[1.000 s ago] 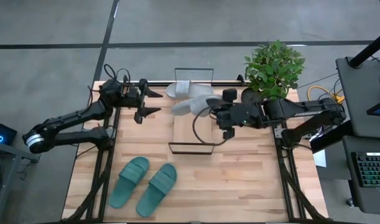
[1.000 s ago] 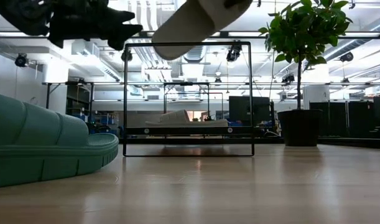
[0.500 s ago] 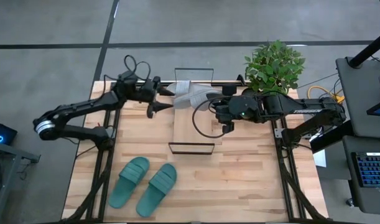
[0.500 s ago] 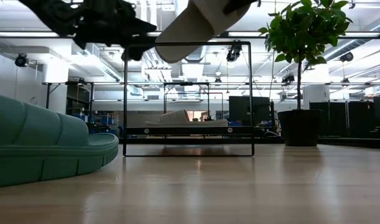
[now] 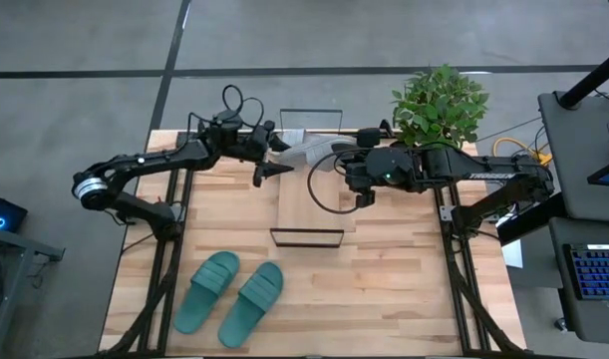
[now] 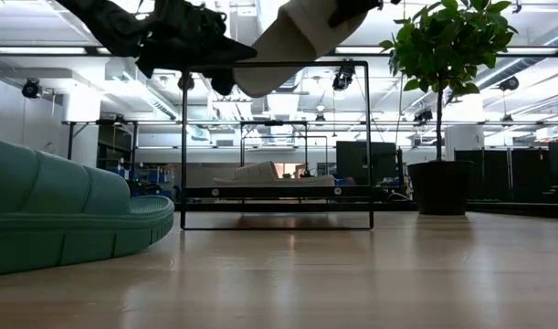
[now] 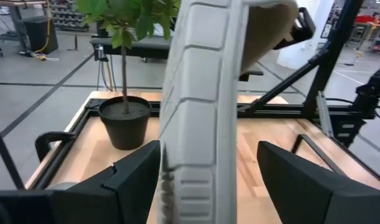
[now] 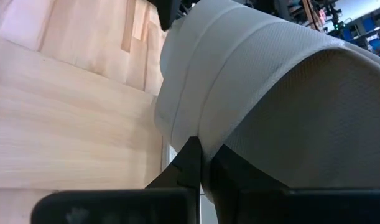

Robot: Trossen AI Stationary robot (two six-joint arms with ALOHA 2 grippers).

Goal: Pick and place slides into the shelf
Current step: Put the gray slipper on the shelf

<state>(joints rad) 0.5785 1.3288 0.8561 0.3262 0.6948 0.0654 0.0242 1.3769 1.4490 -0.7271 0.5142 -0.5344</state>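
Observation:
A pale grey slide (image 5: 309,152) hangs in the air over the far part of the shelf (image 5: 309,204), with my right gripper (image 5: 336,160) shut on it. My left gripper (image 5: 279,157) is open. In the left wrist view its fingers stand on either side of the slide's free end (image 7: 202,124), which shows edge-on; I cannot tell whether they touch it. A second grey slide (image 5: 292,137) lies by the table's far edge. Two teal slides (image 5: 206,291) (image 5: 251,302) lie sole down at the near left. My right gripper pinches the grey slide's ribbed strap at its edge (image 8: 191,134) between its two fingers. The fingers come from the table's right, slanting down. The slide is lifted clear of the shelf, turned on its side, and reaches toward the left arm.
The shelf's black wire frame (image 6: 277,64) stands upright around the plank in the table's middle. A potted plant (image 5: 439,110) stands at the far right corner. Bare wooden tabletop (image 5: 404,289) lies to the near right.
My left gripper has gone toward the table's right edge, staying open, up to the free end of the held grey slide. My right gripper has carried the slide slightly toward the far edge and stayed shut on it.

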